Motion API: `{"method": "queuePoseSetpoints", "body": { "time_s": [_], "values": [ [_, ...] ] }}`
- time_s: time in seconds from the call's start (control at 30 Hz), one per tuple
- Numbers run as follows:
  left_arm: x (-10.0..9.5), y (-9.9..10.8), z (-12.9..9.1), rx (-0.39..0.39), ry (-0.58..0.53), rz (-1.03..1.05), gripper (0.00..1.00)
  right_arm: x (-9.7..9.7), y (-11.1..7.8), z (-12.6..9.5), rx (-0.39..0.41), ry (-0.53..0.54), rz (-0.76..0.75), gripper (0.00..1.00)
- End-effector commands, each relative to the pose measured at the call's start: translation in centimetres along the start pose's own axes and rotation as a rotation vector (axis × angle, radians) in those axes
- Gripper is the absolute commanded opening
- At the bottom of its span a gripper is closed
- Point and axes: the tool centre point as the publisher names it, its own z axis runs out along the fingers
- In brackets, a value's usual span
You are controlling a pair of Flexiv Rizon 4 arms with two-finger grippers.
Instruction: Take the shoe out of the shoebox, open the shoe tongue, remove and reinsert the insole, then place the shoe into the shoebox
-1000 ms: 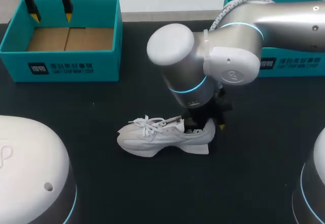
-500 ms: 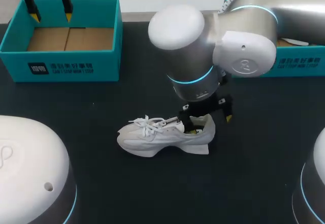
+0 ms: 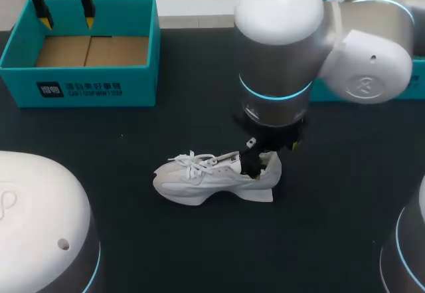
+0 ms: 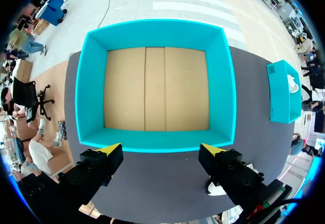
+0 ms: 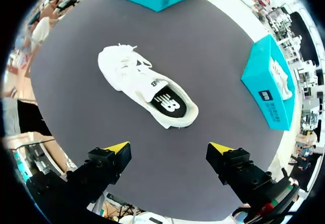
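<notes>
– Yellow tips on your right fingers [image 5: 168, 148]: are they on anything?
– No. They stand spread and released, nothing between them, hanging over the heel end of the white shoe [image 5: 147, 84]. Your left fingers [image 4: 160, 149] are released too, hovering above the far side of the teal shoebox [image 4: 81, 92], which shows only bare cardboard inside.
– Where does everything sit on the desk [image 3: 133, 147]?
– Shoe near the middle, upright on its sole, toe toward the left edge. Shoebox at the far left corner. A second teal box [image 5: 269, 92] lies along the far right edge, well apart.
– Which step is this?
– The shoe is out, so I judge you're in the insole part. The dark insole [image 5: 170, 104] lies flat inside the opening; whether it has been out already, I cannot tell.
– Next move?
– If it must come out, lower your right fingers into the collar and pinch the insole's heel edge, left fingers brought over to steady the toe. If that's done, grasp across the heel and carry the shoe to the shoebox.
</notes>
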Motion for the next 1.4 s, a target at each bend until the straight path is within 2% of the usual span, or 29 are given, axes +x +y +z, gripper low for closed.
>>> {"method": "queuePoseSetpoints", "body": {
  "time_s": [0.03,0.47,0.5,0.53,0.6,0.77,0.97,1.2,1.4],
  "values": [
    [0.0,0.0,0.0,0.0,0.0,0.0,1.0,-0.8,-1.0,0.2,-0.212,0.271,-0.439,1.0],
    [0.0,0.0,0.0,0.0,0.0,0.0,1.0,-0.8,-1.0,0.2,-0.212,0.271,-0.439,1.0],
    [0.0,0.0,0.0,0.0,0.0,0.0,1.0,-1.0,-0.5,0.5,-0.232,0.313,-0.43,1.0],
    [0.0,0.0,0.0,0.0,0.0,0.0,1.0,-1.4,-0.1,0.6,-0.285,0.354,-0.407,1.0],
    [0.0,0.0,0.0,0.0,0.0,0.0,1.0,-2.4,0.2,0.9,-0.317,0.346,-0.404,1.0],
    [0.0,0.0,0.0,0.0,0.0,0.0,1.0,-3.9,0.9,1.4,-0.405,0.408,-0.426,1.0],
    [0.0,0.0,0.0,0.0,0.0,0.0,1.0,-4.2,1.4,2.4,-0.483,0.474,-0.493,1.0],
    [0.0,0.0,0.0,0.0,0.0,0.0,1.0,-4.1,1.5,4.2,-0.567,0.515,-0.483,1.0],
    [0.0,0.0,0.0,0.0,0.0,0.0,1.0,-4.3,1.7,5.2,-0.602,0.543,-0.461,1.0]
  ]
}}
